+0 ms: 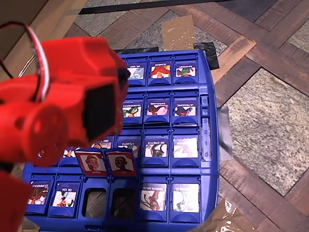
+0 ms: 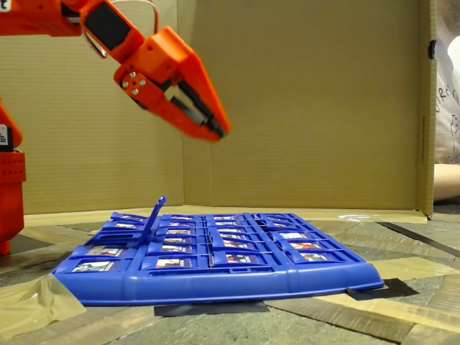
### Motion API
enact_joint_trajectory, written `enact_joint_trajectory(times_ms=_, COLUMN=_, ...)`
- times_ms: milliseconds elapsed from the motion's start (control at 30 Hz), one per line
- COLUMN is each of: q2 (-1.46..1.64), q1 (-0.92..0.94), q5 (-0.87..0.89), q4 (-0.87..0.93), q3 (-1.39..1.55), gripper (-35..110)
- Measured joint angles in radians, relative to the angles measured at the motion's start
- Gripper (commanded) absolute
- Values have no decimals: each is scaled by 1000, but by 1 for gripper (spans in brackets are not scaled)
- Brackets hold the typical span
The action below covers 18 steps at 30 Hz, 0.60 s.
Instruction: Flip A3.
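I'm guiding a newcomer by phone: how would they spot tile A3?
Find the blue game board in the overhead view. Two red-framed tiles stand raised by its near-left corner, above two empty slots. A3 is the right one, with the dark-haired portrait; its neighbour shows reddish hair.

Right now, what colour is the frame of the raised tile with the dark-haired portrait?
Red. The frame of A3 shows best in the overhead view.

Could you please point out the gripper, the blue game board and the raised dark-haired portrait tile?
gripper (image 2: 219, 131): fixed view, at its fingertips.
blue game board (image 1: 212, 159): overhead view, right rim.
dark-haired portrait tile (image 1: 120, 162): overhead view, red-framed face.
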Motion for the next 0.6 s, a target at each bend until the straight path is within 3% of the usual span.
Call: enact_joint_trajectory(times_ms=600, q2=-245, q1=18, q5=28, q4=152, q3=-117, gripper=0)
